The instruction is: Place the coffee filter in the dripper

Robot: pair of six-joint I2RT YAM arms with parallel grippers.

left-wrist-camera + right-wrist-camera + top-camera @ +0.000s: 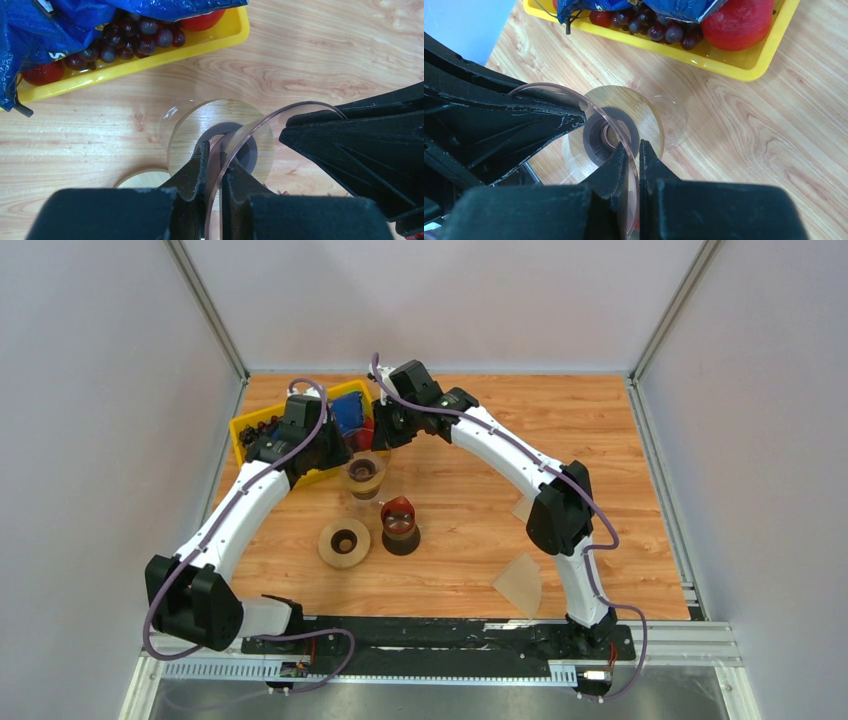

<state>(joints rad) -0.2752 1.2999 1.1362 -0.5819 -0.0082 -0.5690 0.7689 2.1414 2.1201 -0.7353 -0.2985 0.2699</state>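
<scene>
The dripper (364, 477) is a clear pinkish cone with a tan wooden collar, upright behind the table's middle, just in front of the yellow tray. My left gripper (346, 462) is shut on its rim from the left, as the left wrist view (214, 161) shows over the dripper (210, 122). My right gripper (385, 446) is shut on the opposite rim, as the right wrist view (632, 156) shows over the dripper (626, 100). The coffee filter (521, 583), a flat light-tan fan, lies on the table at the front right, far from both grippers.
A yellow tray (244, 430) of grapes, a red fruit and a blue bag stands behind the dripper. A tan ring disc with a dark hole (343, 543) and a dark red-brown piece on a black base (400, 525) stand in front. A small tan piece (522, 508) shows beside the right arm.
</scene>
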